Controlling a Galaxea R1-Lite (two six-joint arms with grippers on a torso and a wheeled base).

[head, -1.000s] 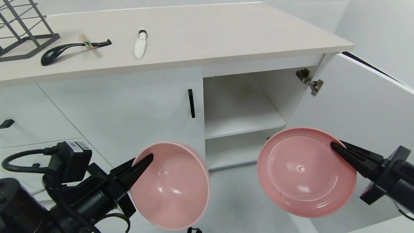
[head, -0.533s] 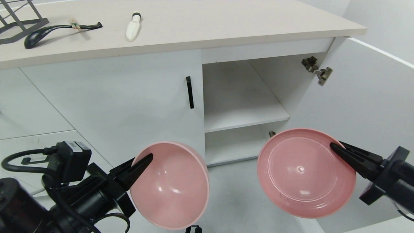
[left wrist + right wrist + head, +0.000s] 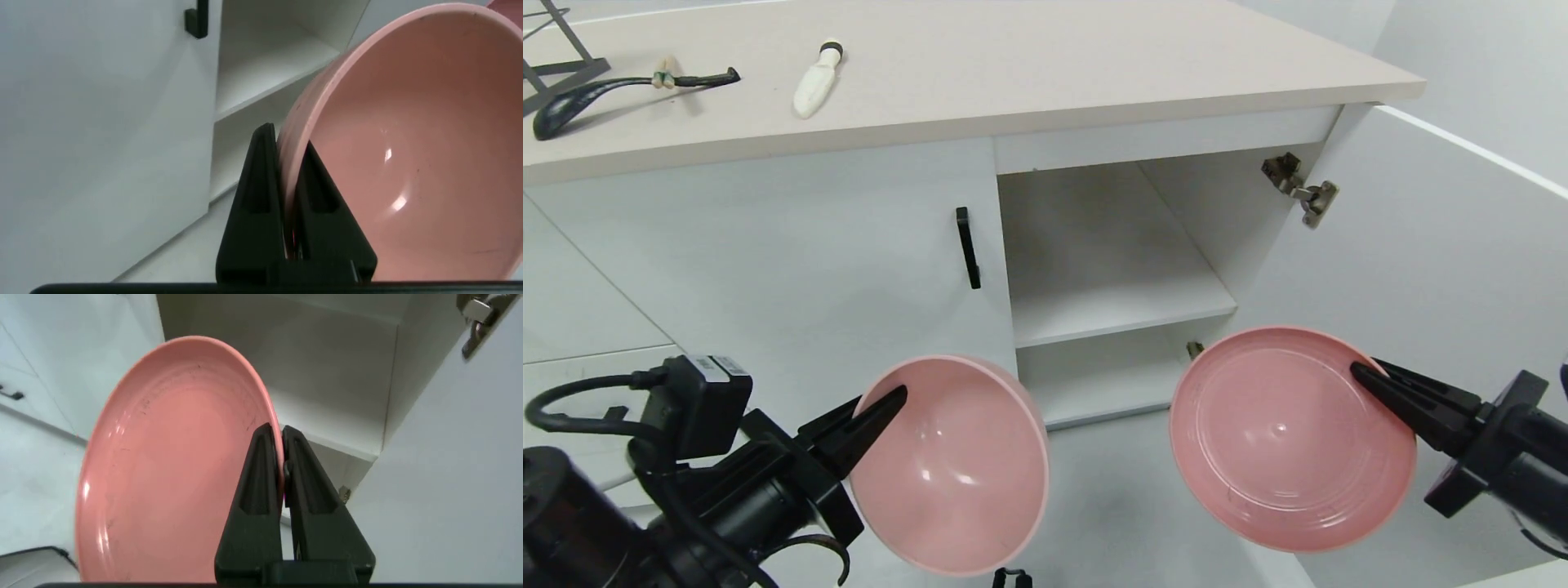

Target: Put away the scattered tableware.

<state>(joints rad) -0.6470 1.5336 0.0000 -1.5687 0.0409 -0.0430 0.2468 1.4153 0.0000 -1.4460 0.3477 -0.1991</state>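
The left gripper's [image 3: 894, 396] fingers [image 3: 261, 192] pinch the rim of a pink bowl [image 3: 956, 474], one finger inside and one outside the wall. The bowl is held up on edge in the air, its hollow facing the robot, low in front of the closed cabinet door [image 3: 768, 245] with the black handle [image 3: 968, 247].

The right gripper's [image 3: 1360, 371] fingers [image 3: 261, 482] are pressed onto the rim of a pink plate [image 3: 1282, 441], one on each face. The plate is also held on edge in the air, in front of the lower part of the open cabinet [image 3: 1111, 245] and just beside its swung-out door [image 3: 1421, 269].

Bowl and plate are apart, side by side. Behind them the cabinet shelf [image 3: 1119, 306] is bare. On the desk [image 3: 1054, 65] above lie a black spoon [image 3: 572, 96], chopsticks [image 3: 663, 77] across its handle, and a white utensil [image 3: 815, 82], near a black wire rack [image 3: 556, 57].
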